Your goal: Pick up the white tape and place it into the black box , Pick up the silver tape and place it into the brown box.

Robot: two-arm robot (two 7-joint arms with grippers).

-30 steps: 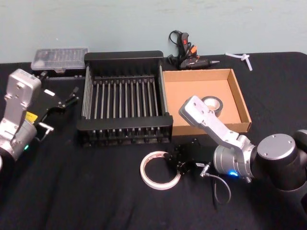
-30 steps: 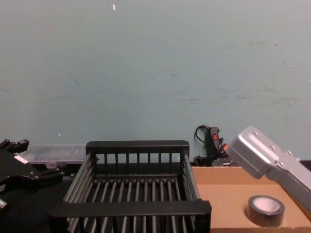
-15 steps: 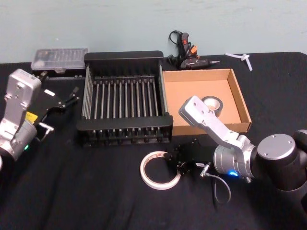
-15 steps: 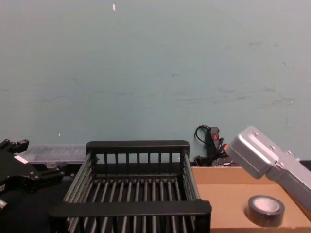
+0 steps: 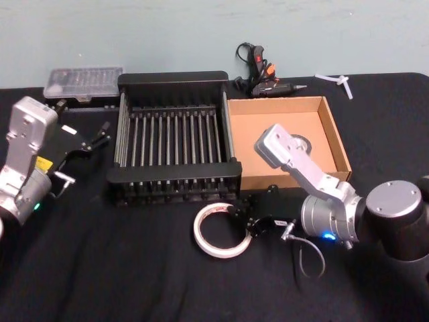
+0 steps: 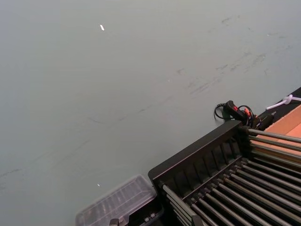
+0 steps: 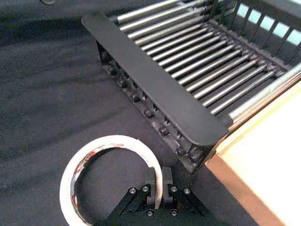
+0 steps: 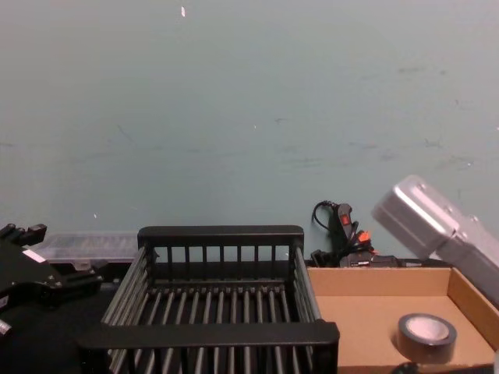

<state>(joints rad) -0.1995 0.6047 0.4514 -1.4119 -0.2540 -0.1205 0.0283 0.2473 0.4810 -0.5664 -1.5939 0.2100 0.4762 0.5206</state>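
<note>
Head view, hidden parts: the silver tape (image 5: 299,145) lies in the brown box (image 5: 333,136), partly covered by the right arm's grey link.
Head view, right gripper (image 5: 242,223): low over the black worktop (image 5: 100,268) just in front of the boxes, jaws pinched together on the right side of the white tape (image 5: 219,231)'s ring.
Head view, white tape: just in front of the black box (image 5: 175,137)'s front rim; whether it rests on the worktop or is raised, I cannot tell.
Head view, left gripper (image 5: 100,139): parked near the worktop's left edge beside the black box, jaws apart, holding nothing.
Left wrist view: the black box's back corner and bars, cut off at the frame edge, with a clear plastic case (image 6: 115,203) beside it and a glue gun (image 6: 233,109) beyond.
Right wrist view: the jaws are clamped on the white tape's wall, one finger inside the ring and one outside; the tape's lower part is cut off.
Chest view: the silver tape sits in the brown box's right half; the black box's front is cut off.
</note>
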